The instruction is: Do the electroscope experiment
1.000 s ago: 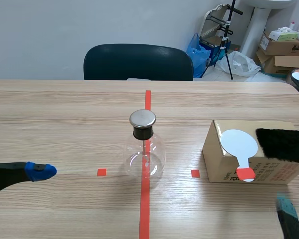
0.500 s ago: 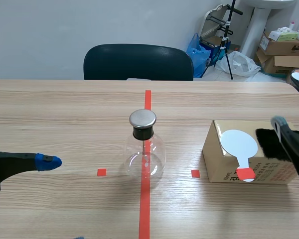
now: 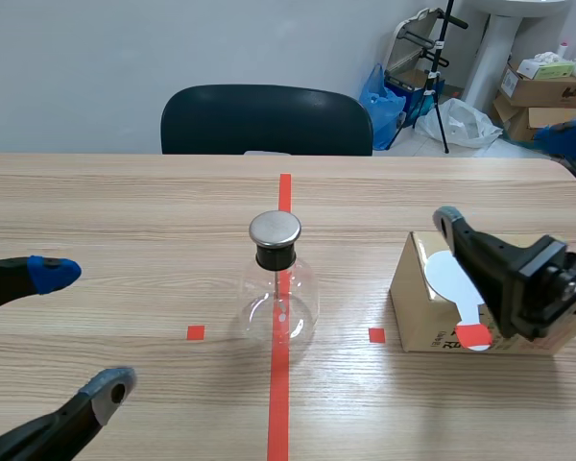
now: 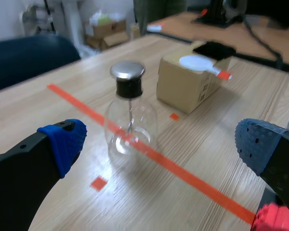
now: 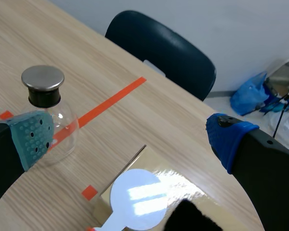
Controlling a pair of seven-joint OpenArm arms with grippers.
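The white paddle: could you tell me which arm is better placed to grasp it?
Probably right: the right gripper, open, hovers over the paddle; the left gripper sits left of the flask.

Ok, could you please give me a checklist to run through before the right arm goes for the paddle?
1. Flask upright, cap on: ok.
2. Paddle lying flat on the box: ok.
3. Right gripper open, over the box: ok.
4. Left gripper open, apart from the flask: ok.
5. Black cloth clear of the paddle: cannot tell.
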